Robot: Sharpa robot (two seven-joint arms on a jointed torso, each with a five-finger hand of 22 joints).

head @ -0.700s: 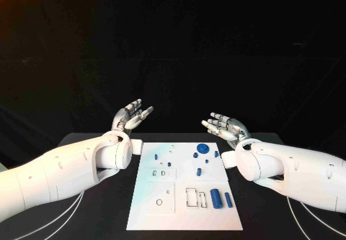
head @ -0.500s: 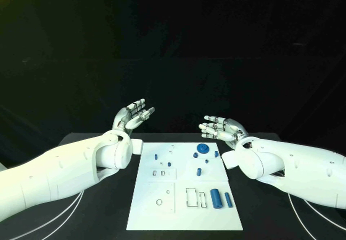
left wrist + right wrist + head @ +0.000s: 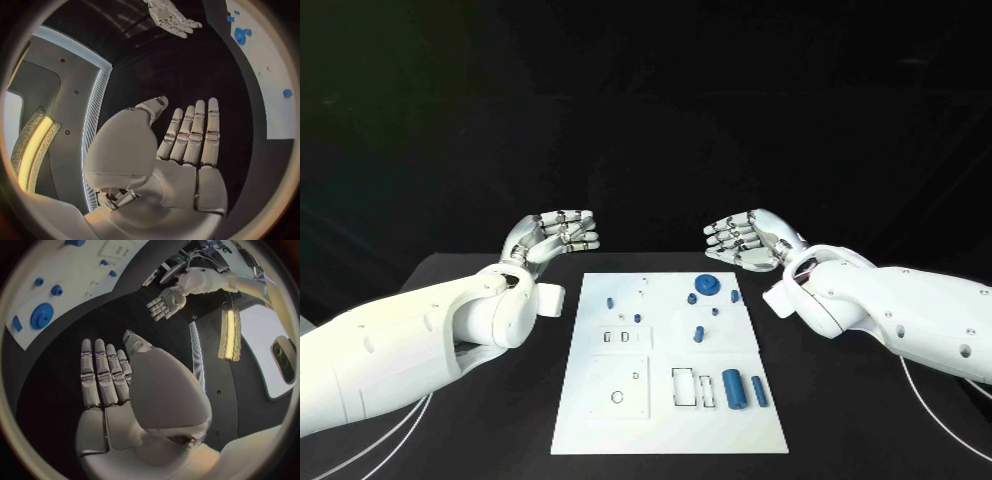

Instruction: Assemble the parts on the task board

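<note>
We judge assembly not begun: small blue plastic parts (image 3: 733, 387) lie loose on the white task board (image 3: 589, 420); left hand (image 3: 554, 237) and right hand (image 3: 747, 240), at 12 o'clock, partly closed and empty.

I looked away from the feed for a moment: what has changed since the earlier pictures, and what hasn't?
Both hands closed partway, palms still facing inward. The left robot hand and right robot hand hold nothing, fingers partly curled, beyond the task board. The camera shifted a little. The blue parts, such as the round disc, stayed where they lay.
</note>
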